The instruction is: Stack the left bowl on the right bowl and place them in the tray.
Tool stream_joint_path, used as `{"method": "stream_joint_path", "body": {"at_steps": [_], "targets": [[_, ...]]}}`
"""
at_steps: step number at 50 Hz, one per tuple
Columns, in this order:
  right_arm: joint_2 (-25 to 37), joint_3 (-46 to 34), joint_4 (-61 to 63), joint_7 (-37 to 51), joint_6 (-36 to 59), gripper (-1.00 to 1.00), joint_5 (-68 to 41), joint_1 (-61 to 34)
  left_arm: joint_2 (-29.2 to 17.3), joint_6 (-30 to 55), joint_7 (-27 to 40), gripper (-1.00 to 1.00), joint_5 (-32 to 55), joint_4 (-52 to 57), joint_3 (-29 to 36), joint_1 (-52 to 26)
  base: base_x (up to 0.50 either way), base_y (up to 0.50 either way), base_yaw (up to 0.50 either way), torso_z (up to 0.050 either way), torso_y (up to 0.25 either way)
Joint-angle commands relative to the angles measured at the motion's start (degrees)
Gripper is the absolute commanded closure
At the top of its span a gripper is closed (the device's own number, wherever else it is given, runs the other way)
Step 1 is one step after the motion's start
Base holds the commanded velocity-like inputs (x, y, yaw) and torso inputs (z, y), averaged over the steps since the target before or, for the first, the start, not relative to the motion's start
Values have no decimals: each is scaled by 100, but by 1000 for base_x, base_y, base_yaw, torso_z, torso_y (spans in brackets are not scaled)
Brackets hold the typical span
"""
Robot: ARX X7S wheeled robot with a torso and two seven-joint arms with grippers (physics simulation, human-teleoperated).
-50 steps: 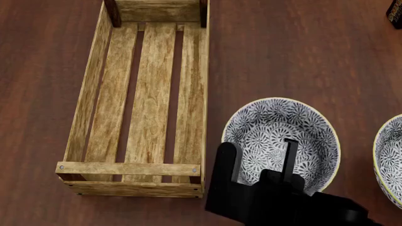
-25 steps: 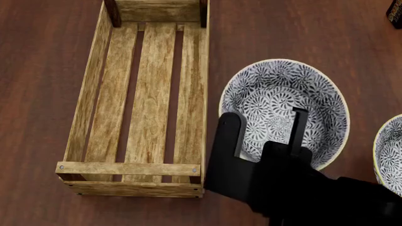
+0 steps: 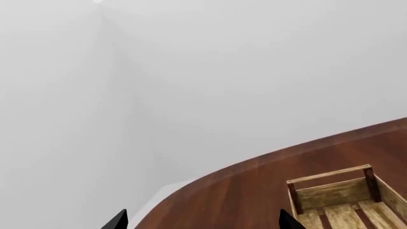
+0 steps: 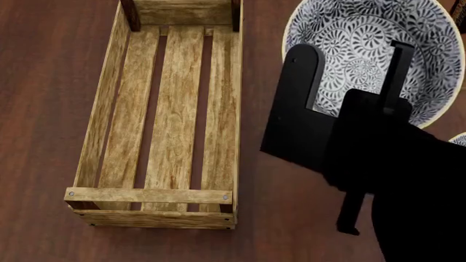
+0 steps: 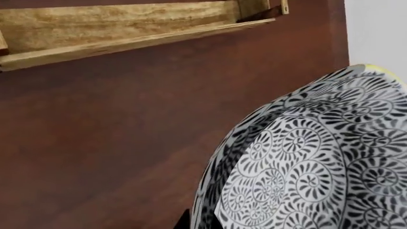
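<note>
— So, what has changed since half a second ago?

— Lifted further: the right gripper (image 4: 350,71) has carried the left bowl (image 4: 364,49) up and toward the far right corner of the table, so the bowl now looms larger in the head view and the right arm hides most of the right bowl (image 4: 459,138), of which only a sliver of rim shows at the right edge.

— And the fingers?

— Two black fingers (image 4: 300,76) straddle the bowl's near wall, one outside and one inside, pinching the rim. The right wrist view shows the patterned inside close up, raised off the tabletop.

— The other arm?

— Only the left gripper's (image 3: 200,220) two fingertips (image 3: 117,221) show, set wide apart, holding nothing, above the table's left side.

— The tray?

— The tray (image 4: 102,131) lies unmoved along the left side, lengthwise toward the far edge, nothing in it.
</note>
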State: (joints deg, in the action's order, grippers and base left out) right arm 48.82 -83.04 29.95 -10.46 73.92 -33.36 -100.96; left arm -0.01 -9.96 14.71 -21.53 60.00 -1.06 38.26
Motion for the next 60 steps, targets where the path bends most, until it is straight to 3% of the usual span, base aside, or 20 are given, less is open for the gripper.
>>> {"method": "stream_joint_path", "body": {"at_steps": [1,12,30,60], "targets": [[352,18,94,-235,244,100,237,-627,0,94,-100,-100,38,0,16,-154,0,0,0,0,0],[802,-378,201,-426,523,100,508,-1083,0,412,-259,-100,-11,0,119,-503,0,0,0,0,0],[1161,-552,-201,-309,543,100,661,-911,0,-40,-92,-100,67,0,-22,-55,0,0,0,0,0],[1171,-415,-844,662,696,100,556,318,0,494,-207,-100,-101,0,165,-508,0,0,0,0,0]]}}
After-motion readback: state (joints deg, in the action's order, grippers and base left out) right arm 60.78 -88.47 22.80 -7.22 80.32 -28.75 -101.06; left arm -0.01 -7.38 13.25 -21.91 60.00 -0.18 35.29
